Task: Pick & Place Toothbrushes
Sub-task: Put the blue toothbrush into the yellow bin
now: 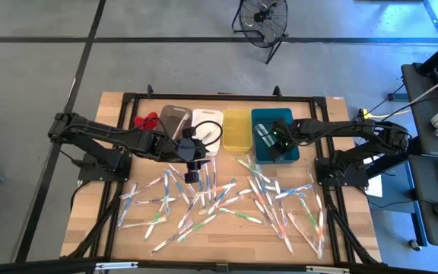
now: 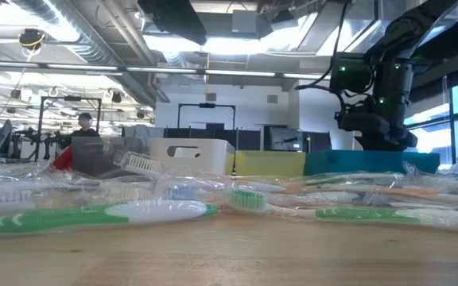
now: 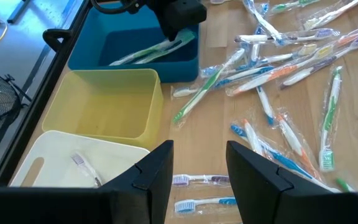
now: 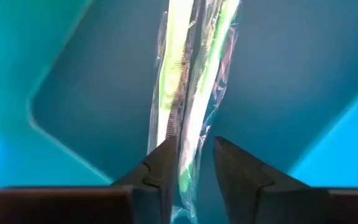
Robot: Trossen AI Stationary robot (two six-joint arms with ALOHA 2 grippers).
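Observation:
Several wrapped toothbrushes (image 1: pixel 226 202) lie scattered on the wooden table in front of a row of bins. My right gripper (image 4: pixel 192 149) points down into the teal bin (image 1: pixel 261 122), its fingers standing a little apart on either side of a wrapped green-and-white toothbrush (image 4: pixel 191 74). That toothbrush lies along the bin's floor (image 3: pixel 154 51). My left gripper (image 3: pixel 201 155) hangs open above the table near the white bin (image 3: pixel 55 155), with nothing between its fingers. My right gripper comes from above, pointing down, with one end of the toothbrush's clear wrapper (image 4: pixel 188 165) between its parted fingers; the fingers lie across the toothbrush. Whether a finger touches the wrapper I cannot tell. The toothbrush lies on the bin floor.
Grey (image 1: pixel 175 120), white (image 1: pixel 207 125), yellow (image 1: pixel 236 129) and teal bins stand side by side at the table's far side. A toothbrush (image 3: pixel 82 165) lies in the white bin. A small red object (image 1: pixel 146 120) sits left of the grey bin.

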